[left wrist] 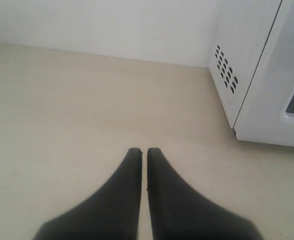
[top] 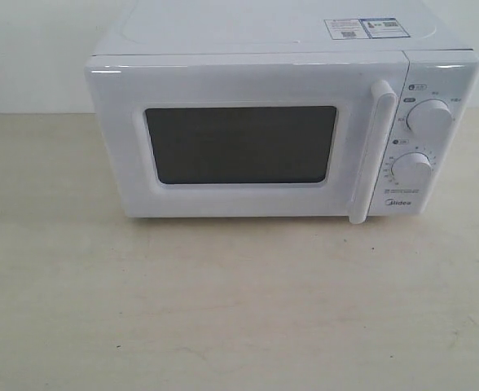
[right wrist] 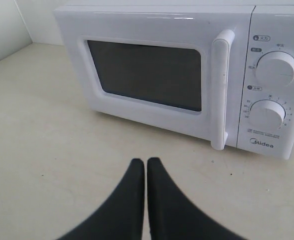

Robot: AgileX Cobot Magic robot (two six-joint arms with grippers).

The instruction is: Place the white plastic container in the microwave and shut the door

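Observation:
The white microwave (top: 280, 130) stands at the back of the beige table, its door (top: 239, 142) closed, with a dark window and a vertical bar handle (top: 368, 151). The white plastic container shows in no view. Neither arm appears in the exterior view. My left gripper (left wrist: 144, 151) is shut with nothing in it, hovering over the table off the microwave's (left wrist: 262, 75) vented left side. My right gripper (right wrist: 146, 161) is also shut and empty, a short way in front of the microwave's door (right wrist: 147, 75) and handle (right wrist: 221, 90).
Two round dials (top: 429, 118) and a Midea logo sit on the microwave's right panel. A sticker (top: 366, 28) lies on its top. A pale wall (left wrist: 112, 25) runs behind the table (top: 223, 309).

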